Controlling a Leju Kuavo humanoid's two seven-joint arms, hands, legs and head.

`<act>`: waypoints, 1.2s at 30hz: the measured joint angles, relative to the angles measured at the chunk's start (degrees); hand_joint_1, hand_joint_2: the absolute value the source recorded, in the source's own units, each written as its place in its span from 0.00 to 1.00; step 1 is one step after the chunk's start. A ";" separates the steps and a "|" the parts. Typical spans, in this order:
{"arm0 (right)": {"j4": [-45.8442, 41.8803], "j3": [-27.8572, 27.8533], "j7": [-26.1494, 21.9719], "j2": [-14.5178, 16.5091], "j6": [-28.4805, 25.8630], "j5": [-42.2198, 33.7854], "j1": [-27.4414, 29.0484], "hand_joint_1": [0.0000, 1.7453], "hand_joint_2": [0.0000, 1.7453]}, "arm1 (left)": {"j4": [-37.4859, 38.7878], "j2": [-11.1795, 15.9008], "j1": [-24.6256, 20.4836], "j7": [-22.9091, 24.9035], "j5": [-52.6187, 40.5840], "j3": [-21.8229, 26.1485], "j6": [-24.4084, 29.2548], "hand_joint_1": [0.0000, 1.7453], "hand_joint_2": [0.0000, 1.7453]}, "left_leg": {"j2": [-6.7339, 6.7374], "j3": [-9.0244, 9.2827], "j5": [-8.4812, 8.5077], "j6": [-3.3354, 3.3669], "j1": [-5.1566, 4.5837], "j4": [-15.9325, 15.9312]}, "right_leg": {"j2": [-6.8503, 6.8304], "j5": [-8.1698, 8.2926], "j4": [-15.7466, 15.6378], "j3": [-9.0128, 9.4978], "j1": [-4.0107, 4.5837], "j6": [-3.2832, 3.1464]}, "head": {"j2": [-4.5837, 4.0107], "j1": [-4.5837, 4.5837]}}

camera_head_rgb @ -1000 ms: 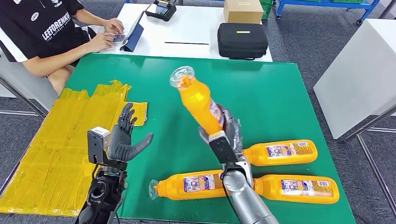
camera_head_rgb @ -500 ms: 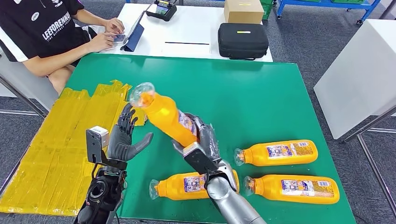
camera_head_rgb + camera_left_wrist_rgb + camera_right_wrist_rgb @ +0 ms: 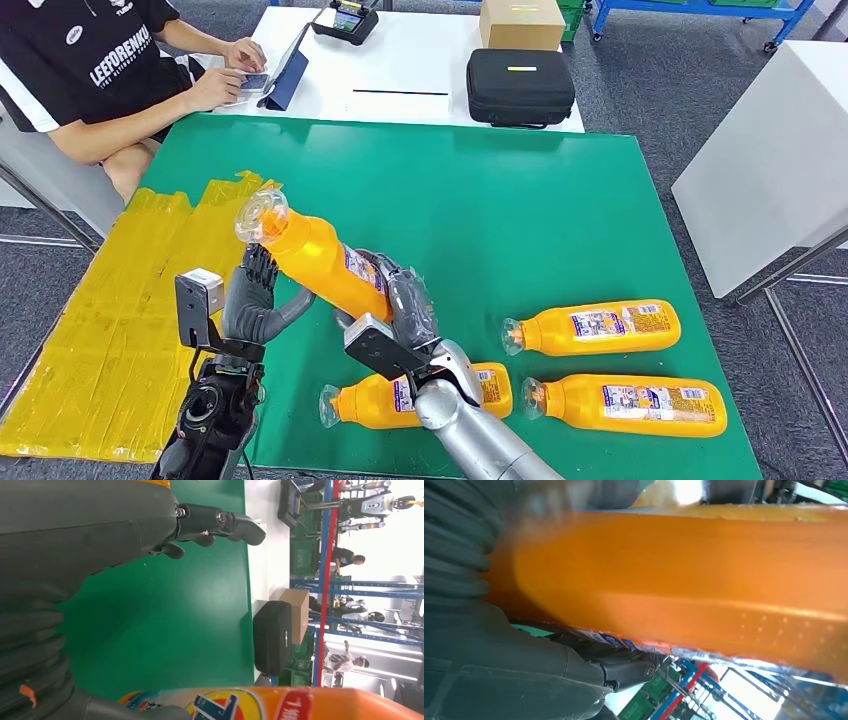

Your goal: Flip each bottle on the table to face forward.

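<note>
Orange juice bottle sits lifted off the green tabletop, grasped around its lower body by the right robot hand, whose dark fingers wrap over the labelled part. It is tilted, with its clear capped neck pointing up and away toward the robot's left side. In the right wrist view the bottle runs as a broad orange band across the right robot hand.

Just beside the bottle's upper half stands the left robot hand, released and holding nothing, its fingers spread and upright; whether they touch the bottle I cannot tell. The left wrist view shows its fingers apart over the green surface, with the labelled side of the held bottle close by.

Three more bottles lie flat on the tabletop: one directly below the right robot hand, partly hidden by the silver arm, and two well off to that hand's right, one behind the other, their necks pointing toward the hand.

Yellow tape covers the tabletop beyond the left robot hand. A person sits at the far left corner, and a black case rests on the white table behind.
</note>
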 joint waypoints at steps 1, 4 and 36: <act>0.61 0.25 0.21 0.08 0.06 0.21 -0.29 0.99 1.00 | 0.00 0.05 0.10 0.00 0.15 0.07 -0.04 0.00 1.00 | 0.00 0.00 0.00 0.00 0.00 0.00 | 0.00 0.00 0.00 0.00 0.00 0.00 | 0.00 0.00; 2.17 0.92 0.65 0.26 0.13 0.62 -1.12 0.99 1.00 | 0.00 0.16 0.40 0.03 0.48 0.16 -0.25 0.00 1.00 | 0.00 0.00 0.00 0.00 0.00 0.00 | 0.00 0.00 0.00 -0.01 0.00 0.00 | 0.00 -0.01; 4.23 -2.96 3.85 0.23 -8.02 -4.07 -2.03 1.00 1.00 | -2.76 -0.03 0.10 1.25 -0.17 -2.19 -3.21 0.00 1.00 | 0.01 -0.03 0.00 0.00 0.00 0.00 | 0.00 0.01 0.00 -0.03 0.01 0.01 | 0.00 0.01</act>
